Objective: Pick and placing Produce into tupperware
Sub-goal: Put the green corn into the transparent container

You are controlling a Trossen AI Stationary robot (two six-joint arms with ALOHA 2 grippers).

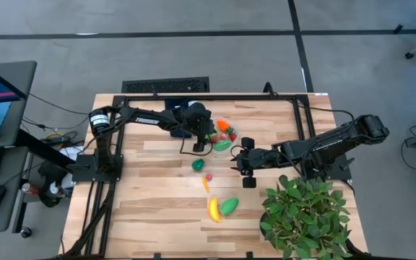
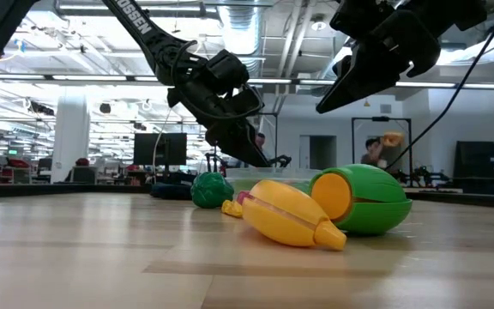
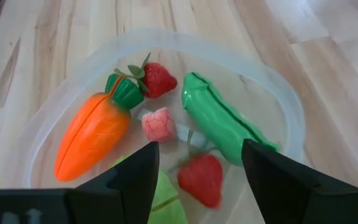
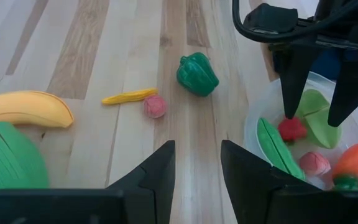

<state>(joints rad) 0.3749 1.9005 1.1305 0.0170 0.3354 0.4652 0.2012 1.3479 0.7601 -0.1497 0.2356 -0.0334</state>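
Yellow banana (image 2: 292, 214) and a green piece (image 2: 369, 199) are seen foremost at table height. From above, the tupperware (image 1: 223, 137) is shown beneath the left gripper (image 1: 206, 134), fingers spread; the right gripper (image 1: 238, 156), also parted, is held beside it, empty.

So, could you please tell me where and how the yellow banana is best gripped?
Grip the banana across its thick middle, coming straight down from above. It lies flat on the wooden table, its long axis running front to back, with the green piece close on one side, so the fingers should straddle its width carefully. The right gripper looks nearer and partly open, so it likely suits.
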